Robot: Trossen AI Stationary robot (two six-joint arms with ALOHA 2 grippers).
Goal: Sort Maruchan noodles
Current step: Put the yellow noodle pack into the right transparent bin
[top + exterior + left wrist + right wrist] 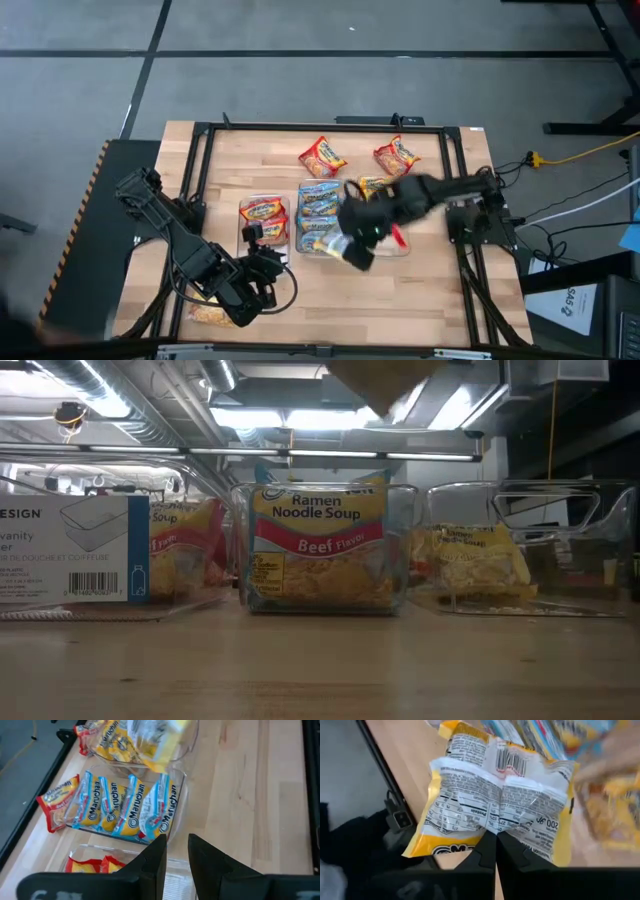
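The wooden table (400, 290) has a black frame around it and stands on a grey floor. Past it, the low view shows a room with pipes and long lights on the ceiling.

The right gripper (495, 851) hangs over the clear bins in the middle of the table. Its two fingers are pressed together on a yellow packet (495, 802) of Maruchan noodles. The packet is crinkly and shows its white back, with small print and a bar code. It hangs in the air above the bins.

The left gripper (176, 854) is raised near the front edge of the table, just in front of the bins. Its fingers are a little apart and hold nothing.

The middle bin (177, 805) holds a row of blue packets (125, 807) standing side by side. The left bin (242, 225) holds red packets (264, 212). Two more red packets (322, 155) lie loose on the table behind the bins. Another packet (205, 314) lies by the left gripper at the front.
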